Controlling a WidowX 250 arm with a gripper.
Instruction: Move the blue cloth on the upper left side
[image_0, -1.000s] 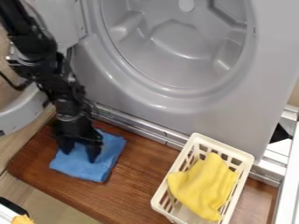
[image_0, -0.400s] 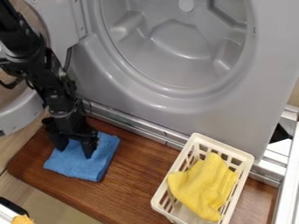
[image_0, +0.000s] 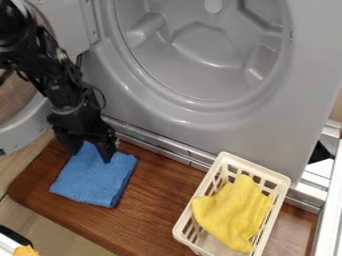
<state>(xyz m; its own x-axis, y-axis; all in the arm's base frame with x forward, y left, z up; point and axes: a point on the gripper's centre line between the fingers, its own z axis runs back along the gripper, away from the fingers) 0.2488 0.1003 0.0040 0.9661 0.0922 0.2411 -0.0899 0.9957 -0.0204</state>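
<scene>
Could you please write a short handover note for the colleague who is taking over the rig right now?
Gripper: open, fingers apart, low at the upper edge of the blue cloth; I can't tell whether they touch it.
Blue cloth: lying on the left part of the wooden board.
Yellow cloth: in the cream basket on the right, not part of this job.
Done: the blue cloth is at the board's left side, so the move looks complete or nearly so.
Left: probably just confirm the spot and lift the gripper clear.
</scene>
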